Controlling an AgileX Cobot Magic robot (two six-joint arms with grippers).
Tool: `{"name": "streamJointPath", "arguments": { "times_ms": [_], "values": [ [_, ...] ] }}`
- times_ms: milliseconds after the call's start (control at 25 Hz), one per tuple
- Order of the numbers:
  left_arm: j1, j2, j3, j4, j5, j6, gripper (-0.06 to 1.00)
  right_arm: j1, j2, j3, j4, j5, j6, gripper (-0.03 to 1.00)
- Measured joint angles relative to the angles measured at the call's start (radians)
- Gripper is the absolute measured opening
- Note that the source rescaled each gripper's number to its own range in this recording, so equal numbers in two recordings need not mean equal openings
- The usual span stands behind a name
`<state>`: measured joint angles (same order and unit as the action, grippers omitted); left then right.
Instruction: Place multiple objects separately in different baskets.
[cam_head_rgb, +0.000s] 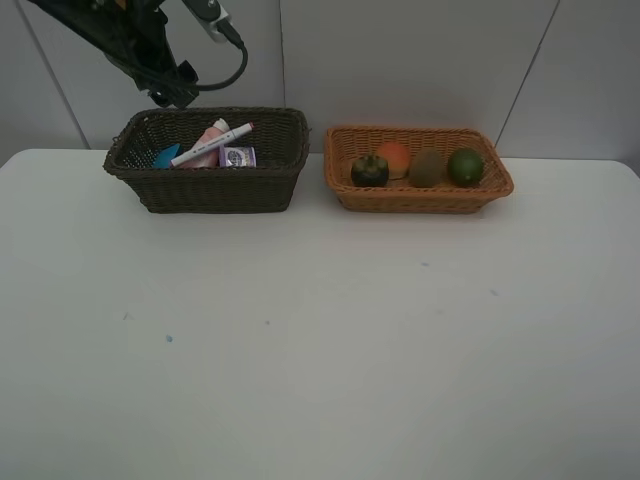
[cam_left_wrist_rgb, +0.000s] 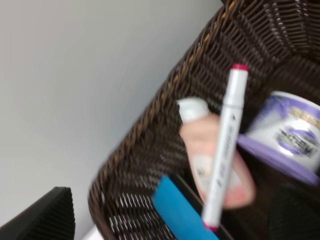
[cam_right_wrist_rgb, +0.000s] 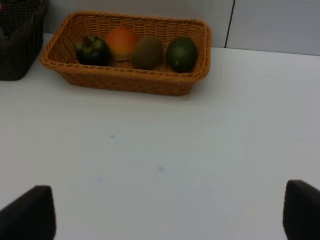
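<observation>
Dark basket (cam_head_rgb: 210, 185) holds marker (cam_head_rgb: 211, 145), bottle, tub; orange basket (cam_head_rgb: 420, 195) four fruits (both claws wide, empty).

dark basket (cam_head_rgb: 210, 190): marker (cam_head_rgb: 212, 145), tub (cam_head_rgb: 238, 157) | orange basket (cam_head_rgb: 420, 197): four fruits | left arm (cam_head_rgb: 130, 45) above
</observation>
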<state>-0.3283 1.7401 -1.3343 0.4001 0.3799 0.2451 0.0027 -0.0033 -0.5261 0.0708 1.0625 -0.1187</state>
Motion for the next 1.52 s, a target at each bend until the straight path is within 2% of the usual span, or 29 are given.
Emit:
{"name": "streamJointPath", "arguments": {
  "times_ms": [360,600,880,1320,1520],
  "values": [
    [0.000,-0.369,0.202,-0.114,0.218,-0.131,0.98,0.000,0.000,0.000,0.000,0.000,0.000,0.99],
    [0.000,-0.602,0.356,-0.200,0.282,-0.227,0.98,0.000,0.000,0.000,0.000,0.000,0.000,0.99],
    [0.000,-0.851,0.553,-0.305,0.348,-0.259,0.98,0.000,0.000,0.000,0.000,0.000,0.000,0.99],
    [0.000,-1.004,0.766,-0.382,0.412,-0.282,0.98,0.000,0.000,0.000,0.000,0.000,0.000,0.99],
    [0.015,-1.064,0.774,-0.393,0.527,-0.296,0.98,0.000,0.000,0.000,0.000,0.000,0.000,0.99]
  ]
}}
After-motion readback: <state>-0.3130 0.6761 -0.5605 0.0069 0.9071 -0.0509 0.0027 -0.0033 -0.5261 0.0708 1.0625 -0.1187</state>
